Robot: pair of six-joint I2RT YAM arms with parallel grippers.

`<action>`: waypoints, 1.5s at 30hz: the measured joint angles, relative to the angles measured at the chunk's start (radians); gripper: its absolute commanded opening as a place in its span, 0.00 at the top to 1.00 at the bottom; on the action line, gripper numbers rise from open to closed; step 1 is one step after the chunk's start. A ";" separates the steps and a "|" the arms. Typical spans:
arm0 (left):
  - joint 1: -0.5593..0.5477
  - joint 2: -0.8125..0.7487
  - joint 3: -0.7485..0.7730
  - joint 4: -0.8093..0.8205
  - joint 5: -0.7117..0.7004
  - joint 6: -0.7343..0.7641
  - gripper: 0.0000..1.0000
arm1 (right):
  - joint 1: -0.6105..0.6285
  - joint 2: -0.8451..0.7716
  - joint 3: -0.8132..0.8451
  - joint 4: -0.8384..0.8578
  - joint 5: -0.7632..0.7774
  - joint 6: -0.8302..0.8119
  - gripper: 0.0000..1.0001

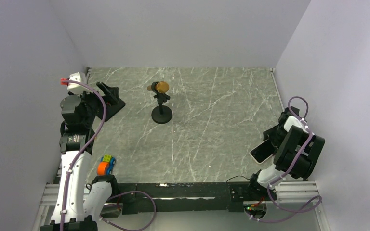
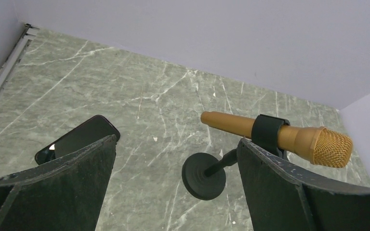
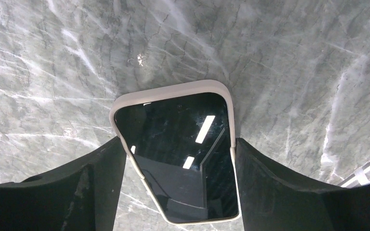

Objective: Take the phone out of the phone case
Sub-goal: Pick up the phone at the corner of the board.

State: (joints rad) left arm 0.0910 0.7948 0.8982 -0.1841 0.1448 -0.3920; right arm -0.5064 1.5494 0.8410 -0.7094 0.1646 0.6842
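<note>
Your right pincer (image 3: 178,144) is gripping the phone case (image 3: 173,89) by its long sides, one finger (image 3: 96,178) pressing against each edge, so the jaws are closed down to the width of the case. The phone (image 3: 180,159) is still sitting inside that pale case, its dark screen facing the wrist camera and reflecting the ceiling lights. From the top camera you are holding the cased phone (image 1: 262,151) tilted and down at the counter (image 1: 221,106), near the right wall and towards the near edge.

Your left pincer (image 2: 176,144) is hanging wide open and gripping nothing, far over on the left side of the counter. Just beside its left finger (image 2: 67,187), a dark slab (image 2: 77,137) is lying flat on the counter; you cannot tell from these views exactly what it is. Ahead of the open jaws, a gold microphone (image 2: 279,137) is resting tilted in a black clip on a stand (image 2: 203,175) with a round base.

A small colourful toy (image 1: 106,165) is sitting by the left arm, close to the near edge.
</note>
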 measured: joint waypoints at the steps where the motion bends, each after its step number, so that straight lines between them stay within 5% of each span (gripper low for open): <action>1: 0.000 0.001 0.000 0.000 0.005 -0.003 0.01 | 0.003 -0.003 -0.003 0.004 0.002 0.000 0.46; 18: -0.035 0.077 0.000 0.054 0.166 -0.039 0.01 | 0.061 -0.270 -0.192 0.168 -0.078 -0.090 1.00; 23: -0.161 0.087 0.015 0.058 0.155 -0.002 0.01 | 0.109 -0.320 -0.208 0.210 -0.141 -0.146 1.00; 30: -0.549 0.235 0.267 -0.031 0.058 0.093 0.01 | 0.295 -0.418 -0.220 0.285 -0.176 -0.206 1.00; 36: -0.801 0.430 0.466 -0.077 0.007 0.167 0.15 | 0.446 -0.517 -0.222 0.354 -0.221 -0.220 1.00; 45: -0.990 0.534 0.386 -0.097 -0.047 0.214 0.24 | 0.632 -0.597 -0.221 0.414 -0.255 -0.177 1.00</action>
State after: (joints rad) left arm -0.8989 1.3289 1.2846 -0.2806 0.0975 -0.1776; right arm 0.1261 0.9520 0.6197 -0.2958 -0.0902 0.5076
